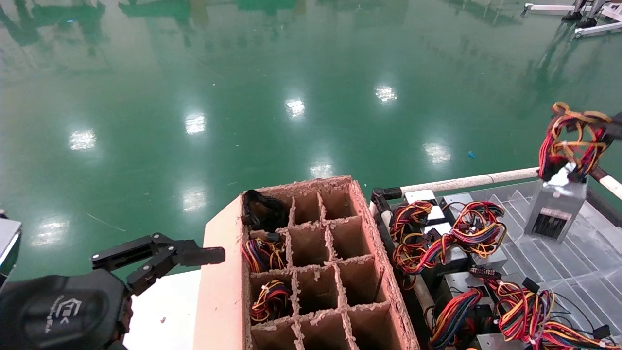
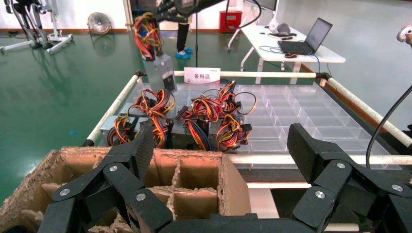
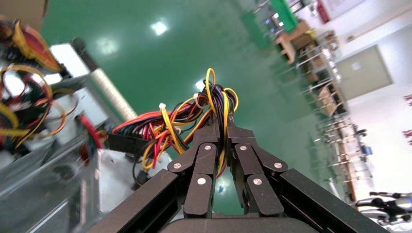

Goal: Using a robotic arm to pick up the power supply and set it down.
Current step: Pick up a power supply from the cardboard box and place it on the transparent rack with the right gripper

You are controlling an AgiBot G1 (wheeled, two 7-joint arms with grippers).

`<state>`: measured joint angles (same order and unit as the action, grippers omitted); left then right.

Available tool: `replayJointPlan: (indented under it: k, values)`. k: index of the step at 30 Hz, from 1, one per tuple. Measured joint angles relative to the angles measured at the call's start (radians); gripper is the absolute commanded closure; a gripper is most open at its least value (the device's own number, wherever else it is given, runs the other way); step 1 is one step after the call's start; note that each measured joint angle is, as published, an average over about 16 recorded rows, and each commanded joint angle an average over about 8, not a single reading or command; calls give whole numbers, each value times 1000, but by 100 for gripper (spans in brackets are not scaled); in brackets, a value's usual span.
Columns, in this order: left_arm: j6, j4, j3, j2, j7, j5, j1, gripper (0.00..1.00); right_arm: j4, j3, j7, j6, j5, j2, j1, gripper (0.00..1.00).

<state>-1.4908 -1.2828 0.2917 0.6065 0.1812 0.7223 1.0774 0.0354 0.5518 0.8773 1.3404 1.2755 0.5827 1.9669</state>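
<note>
My right gripper (image 1: 613,130) is at the far right edge of the head view, shut on the looped red, yellow and black wires (image 1: 573,141) of a power supply. The grey metal box (image 1: 554,209) hangs tilted below them, just above the clear tray (image 1: 573,262). In the right wrist view the fingers (image 3: 209,145) pinch the wire bundle (image 3: 170,121). The left wrist view shows the same box (image 2: 160,70) lifted at the tray's far corner. My left gripper (image 1: 160,257) is parked low on the left beside the cardboard box, open and empty (image 2: 221,145).
A cardboard box with divider cells (image 1: 311,253) stands in the middle; a few left-hand cells hold wire bundles (image 1: 265,253). Several more power supplies (image 1: 437,243) lie tangled in the tray's left part. A white rail (image 1: 466,182) frames the tray. Green floor lies beyond.
</note>
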Motion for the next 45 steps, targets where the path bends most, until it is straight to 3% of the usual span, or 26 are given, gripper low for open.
replayJointPlan:
  k: [22,45]
  values:
    - [1,0,1,-1,-1,-1,0,4,-20,46,36,34,65,54,-54,100]
    - [1,0,3,-1,-1,-2,1,4,-53,49,60,75,70,-9,-81,100]
